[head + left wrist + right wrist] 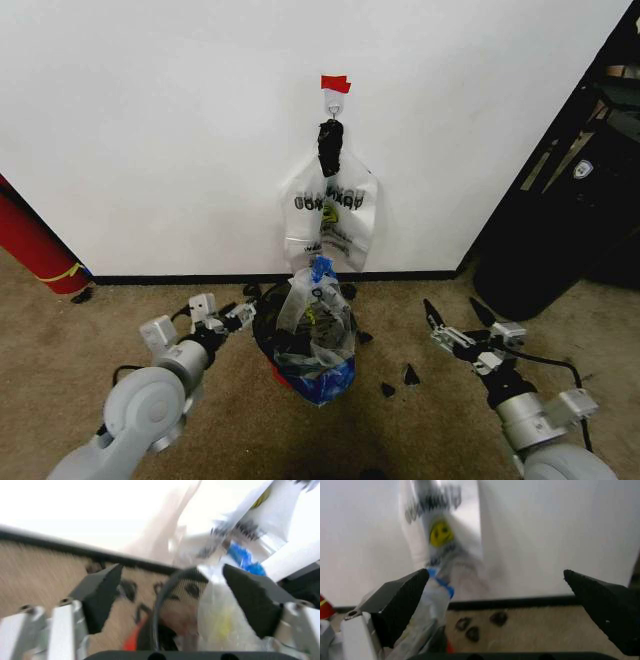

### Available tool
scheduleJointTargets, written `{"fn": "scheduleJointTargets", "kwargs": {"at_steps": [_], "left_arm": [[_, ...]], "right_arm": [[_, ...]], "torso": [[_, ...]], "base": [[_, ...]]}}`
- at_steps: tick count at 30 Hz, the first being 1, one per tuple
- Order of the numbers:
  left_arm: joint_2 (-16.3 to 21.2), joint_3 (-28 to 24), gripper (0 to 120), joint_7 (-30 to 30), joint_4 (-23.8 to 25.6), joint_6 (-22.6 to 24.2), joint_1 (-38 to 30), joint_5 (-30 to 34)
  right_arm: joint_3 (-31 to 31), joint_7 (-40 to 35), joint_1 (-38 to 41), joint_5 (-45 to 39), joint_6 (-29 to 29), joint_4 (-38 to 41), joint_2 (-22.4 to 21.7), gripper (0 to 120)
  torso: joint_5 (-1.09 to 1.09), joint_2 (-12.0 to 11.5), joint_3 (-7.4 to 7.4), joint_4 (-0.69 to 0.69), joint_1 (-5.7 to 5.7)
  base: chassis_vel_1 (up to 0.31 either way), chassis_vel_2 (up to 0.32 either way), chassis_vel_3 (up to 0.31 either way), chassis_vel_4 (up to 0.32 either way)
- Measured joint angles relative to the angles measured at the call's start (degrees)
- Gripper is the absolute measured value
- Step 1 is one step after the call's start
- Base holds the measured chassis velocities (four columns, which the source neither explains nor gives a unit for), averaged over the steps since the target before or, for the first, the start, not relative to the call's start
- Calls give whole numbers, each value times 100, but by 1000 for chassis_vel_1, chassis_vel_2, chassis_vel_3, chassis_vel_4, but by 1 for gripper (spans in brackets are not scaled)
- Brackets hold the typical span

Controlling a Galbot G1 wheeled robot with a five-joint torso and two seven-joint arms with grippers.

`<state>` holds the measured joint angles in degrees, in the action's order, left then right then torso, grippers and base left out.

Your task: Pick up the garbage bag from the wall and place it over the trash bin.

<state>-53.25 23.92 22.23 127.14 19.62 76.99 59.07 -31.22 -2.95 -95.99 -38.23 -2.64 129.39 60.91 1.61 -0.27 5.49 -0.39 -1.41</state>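
Between left gripper (243, 309) and right gripper (452, 316), both wide open, empty: bin (268, 322), bag (316, 318) draped inside; carpet (80, 350) with small dark bits around.

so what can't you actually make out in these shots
- Trash bin, head view: mostly covered by the see-through bag draped over it; whether the rim is fully wrapped is hidden.
- Lettering on the garbage bag hanging from the wall hook: too creased and small to read.
- Left wrist view: bin mesh blurred.
- Small dark bits on the carpet: too small to identify.
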Motion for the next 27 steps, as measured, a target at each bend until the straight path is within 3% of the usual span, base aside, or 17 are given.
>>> {"fn": "scheduleJointTargets", "kwargs": {"at_steps": [3, 4, 6, 9, 10, 11, 12, 15, 20, 22, 27], "left_arm": [[127, -7, 94, -87, 153, -150, 72, -483], [215, -11, 98, -198, 289, -321, 181, -955], [292, -91, 100, -359, 374, -588, 281, -1728], [332, -294, 100, -431, 355, -673, 164, -2039], [332, -359, 100, -458, 353, -696, 130, -2117], [328, -368, 100, -467, 360, -706, 134, -2151], [292, -347, 100, -500, 417, -777, 240, -2323], [251, -267, 100, -526, 469, -845, 364, -2475], [148, -128, 100, -556, 633, -871, 531, -2566], [73, -95, 100, -562, 685, -868, 561, -2589], [24, -90, 100, -563, 691, -847, 566, -2590]], "right_arm": [[204, -185, 167, -138, -325, 40, -83, 100], [467, -334, 403, -262, -595, 42, -197, 100], [809, -482, 770, -410, -891, -35, -307, 100], [1003, -582, 984, -471, -1092, -164, -310, 100], [1135, -649, 1120, -485, -1172, -257, -298, 100], [1207, -680, 1191, -493, -1205, -298, -295, 100], [1629, -839, 1623, -506, -1355, -524, -288, 100], [1994, -995, 2064, -491, -1501, -725, -276, 100], [2568, -1371, 2835, -508, -1874, -951, -181, 100], [2924, -1785, 3283, -531, -2326, -1024, -66, 100], [3185, -2324, 3600, -745, -2906, -1039, 67, 100]], "torso": [[0, 0, 0, 0, 0], [0, 0, 0, -4, 0], [-1, 0, 0, 7, 0], [1, 0, 0, 3, 0], [3, 0, 0, -9, 0], [3, 0, 0, -10, 0], [-4, 0, 0, -3, 0], [1, 0, 1, 3, 0], [0, 0, 0, 4, 0], [0, 0, 1, 0, 0], [1, 0, 1, -1, 0]], "base": [[0, 0, 0, 0], [0, 0, 0, 0], [0, 0, 0, 0], [0, 0, 0, 0], [0, 0, 0, 0], [0, 0, 0, 0], [0, 0, 0, 0], [0, 0, 0, 0], [0, 0, 0, 0], [0, 0, 0, 0], [0, 0, 0, 0]]}}
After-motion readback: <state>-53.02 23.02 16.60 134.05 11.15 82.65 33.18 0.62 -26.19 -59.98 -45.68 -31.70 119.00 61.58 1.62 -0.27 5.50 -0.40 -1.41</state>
